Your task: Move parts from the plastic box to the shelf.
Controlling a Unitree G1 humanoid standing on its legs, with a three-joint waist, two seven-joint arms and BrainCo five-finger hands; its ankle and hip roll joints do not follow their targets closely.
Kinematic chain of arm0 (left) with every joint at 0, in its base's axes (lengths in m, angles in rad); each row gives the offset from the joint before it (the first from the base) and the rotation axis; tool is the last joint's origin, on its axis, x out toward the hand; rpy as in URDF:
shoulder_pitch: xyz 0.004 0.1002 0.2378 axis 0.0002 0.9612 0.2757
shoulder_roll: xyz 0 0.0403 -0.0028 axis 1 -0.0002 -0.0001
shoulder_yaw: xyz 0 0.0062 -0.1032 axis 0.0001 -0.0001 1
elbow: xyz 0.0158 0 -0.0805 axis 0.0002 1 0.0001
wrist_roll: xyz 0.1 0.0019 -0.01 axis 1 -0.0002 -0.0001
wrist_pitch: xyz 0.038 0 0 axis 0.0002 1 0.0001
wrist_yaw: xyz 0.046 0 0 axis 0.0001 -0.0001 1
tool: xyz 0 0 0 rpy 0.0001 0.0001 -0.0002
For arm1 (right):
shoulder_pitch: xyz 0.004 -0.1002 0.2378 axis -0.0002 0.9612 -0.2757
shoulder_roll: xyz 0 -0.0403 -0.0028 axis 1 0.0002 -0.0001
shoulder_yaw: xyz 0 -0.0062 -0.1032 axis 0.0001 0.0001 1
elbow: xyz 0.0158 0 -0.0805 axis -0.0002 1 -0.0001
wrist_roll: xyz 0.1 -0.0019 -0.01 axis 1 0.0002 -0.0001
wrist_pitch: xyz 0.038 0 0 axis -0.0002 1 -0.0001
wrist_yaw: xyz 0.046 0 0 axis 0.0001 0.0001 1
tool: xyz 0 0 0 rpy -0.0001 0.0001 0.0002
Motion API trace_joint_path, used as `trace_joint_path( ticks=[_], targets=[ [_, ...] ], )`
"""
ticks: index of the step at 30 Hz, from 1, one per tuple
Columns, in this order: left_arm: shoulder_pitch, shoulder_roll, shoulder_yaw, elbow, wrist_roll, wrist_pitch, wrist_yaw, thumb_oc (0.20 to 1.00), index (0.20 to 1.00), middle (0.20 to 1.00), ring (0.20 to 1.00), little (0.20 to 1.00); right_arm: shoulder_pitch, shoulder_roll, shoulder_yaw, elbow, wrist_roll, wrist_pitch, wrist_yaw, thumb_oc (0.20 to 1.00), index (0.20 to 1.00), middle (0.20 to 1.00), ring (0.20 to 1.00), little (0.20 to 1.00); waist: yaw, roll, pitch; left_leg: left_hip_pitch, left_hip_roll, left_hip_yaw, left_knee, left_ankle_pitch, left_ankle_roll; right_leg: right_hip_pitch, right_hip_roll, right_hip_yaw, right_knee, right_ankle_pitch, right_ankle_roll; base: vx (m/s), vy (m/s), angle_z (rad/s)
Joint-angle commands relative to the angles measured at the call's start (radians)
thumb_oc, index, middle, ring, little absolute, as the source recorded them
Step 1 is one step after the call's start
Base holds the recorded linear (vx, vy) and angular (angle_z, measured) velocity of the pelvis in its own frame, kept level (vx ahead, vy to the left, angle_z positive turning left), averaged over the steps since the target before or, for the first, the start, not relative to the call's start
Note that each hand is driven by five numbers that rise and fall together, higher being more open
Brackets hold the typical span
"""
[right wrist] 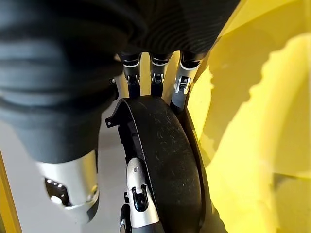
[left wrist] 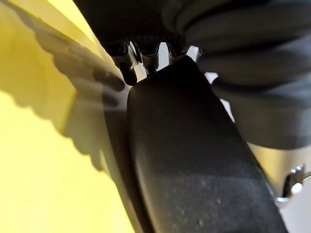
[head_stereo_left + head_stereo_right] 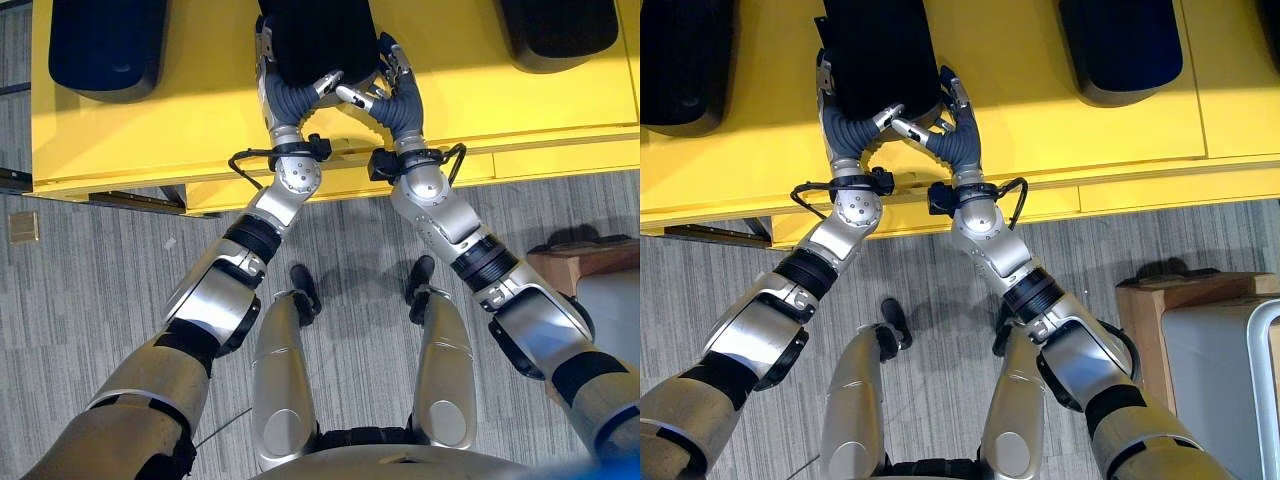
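A grey striped carpet floor [image 3: 90,300] is seen below, and a wide yellow shelf [image 3: 200,130] runs across the far side of it. 4 black parts are seen on the yellow shelf, set well apart in a row. The second black part [image 3: 315,40] from the left is held between both hands, a little back from the near edge of the shelf. The left black part [image 3: 105,45] lies toward the left end of the shelf. The other 2 black parts lie toward the right end.

The left hand [image 3: 290,95] is pressed on the left side of the held black part. Its fingers are laid along that side and its thumb is bent across the near end, so the part is gripped. In the left wrist view the dark fingertips [image 2: 129,73] are seen touching the rounded end of the part, with the yellow surface just beside them.

The right hand [image 3: 390,90] is set on the right side of the same part. Its fingers are laid along the edge and its thumb reaches toward the left thumb. The 2 thumbs are nearly touching at the near end.

A brown wooden box [image 3: 1170,300] is seen on the floor at the right, with a pale thing inside that cannot be made out.
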Motion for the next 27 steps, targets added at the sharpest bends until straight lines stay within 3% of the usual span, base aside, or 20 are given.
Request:
trace_joint_path(
  ticks=[1, 27],
  targets=[
    [0.001, -0.06, -0.038, -0.092, 0.055, -0.027, -0.02, 1.0, 1.0, 1.0, 1.0, 1.0, 0.039, 0.054, 0.013, -0.001, -0.007, 0.025, 0.007, 1.0, 1.0, 1.0, 1.0, 1.0, 0.02, 0.024, -0.004, 0.067, -0.032, 0.058, -0.12, 0.041, 0.007, -0.012, 0.063, 0.011, 0.137, -0.093, -0.014, 0.0, 0.0, 0.0],
    [-0.022, -0.068, -0.035, -0.094, 0.042, -0.03, -0.017, 1.0, 1.0, 1.0, 1.0, 1.0, 0.015, 0.059, -0.002, 0.004, -0.034, 0.021, -0.037, 1.0, 1.0, 1.0, 1.0, 1.0, 0.009, 0.024, -0.004, 0.07, -0.021, 0.071, -0.121, 0.042, 0.002, -0.014, 0.072, 0.014, 0.138, -0.1, -0.017, 0.0, -0.009, -0.01]
  ],
)
